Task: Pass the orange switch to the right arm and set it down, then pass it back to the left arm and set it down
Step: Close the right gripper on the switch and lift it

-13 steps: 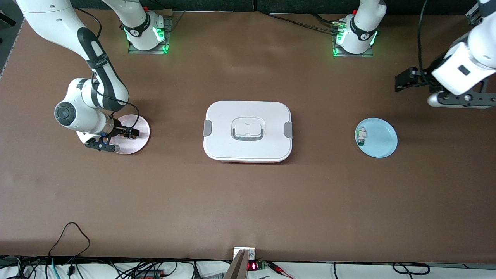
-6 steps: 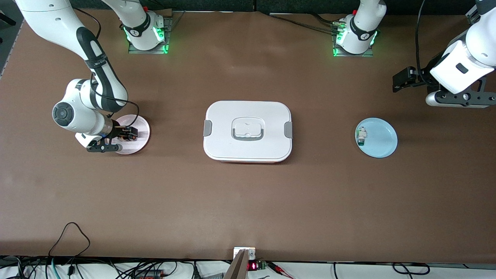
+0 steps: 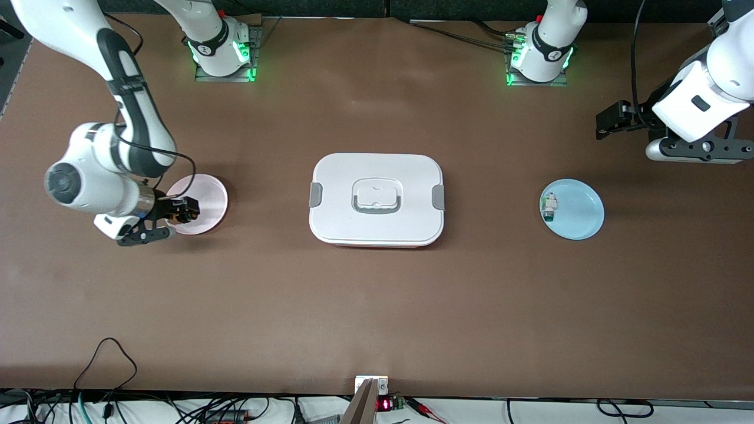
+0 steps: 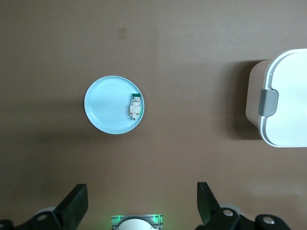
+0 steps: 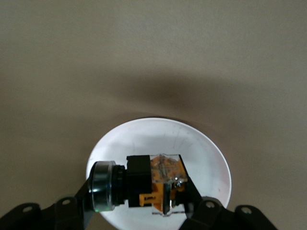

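The orange switch (image 3: pixel 177 215), a stubby black body with an orange end and a metal ring, hangs in my right gripper (image 3: pixel 179 213), which is shut on it. It is lifted over the edge of the pink plate (image 3: pixel 206 194). In the right wrist view the orange switch (image 5: pixel 148 184) spans the gap between the fingers of the right gripper (image 5: pixel 141 191), above the plate (image 5: pixel 158 134). The white box (image 3: pixel 341 176) stands mid-table. My left gripper (image 3: pixel 692 150) hovers open over the table at the left arm's end; the left wrist view shows the left gripper (image 4: pixel 139 206) holding nothing.
A blue plate (image 3: pixel 580 215) with a small white-and-green component (image 3: pixel 549 207) lies between the box and the left arm's end. The left wrist view shows the blue plate (image 4: pixel 105 105) and a corner of the box (image 4: pixel 288 100). Cables lie along the table's near edge.
My right gripper has risen off the pink plate with the switch and drifted toward the right arm's end of the table. The left arm shifted slightly, then held still.
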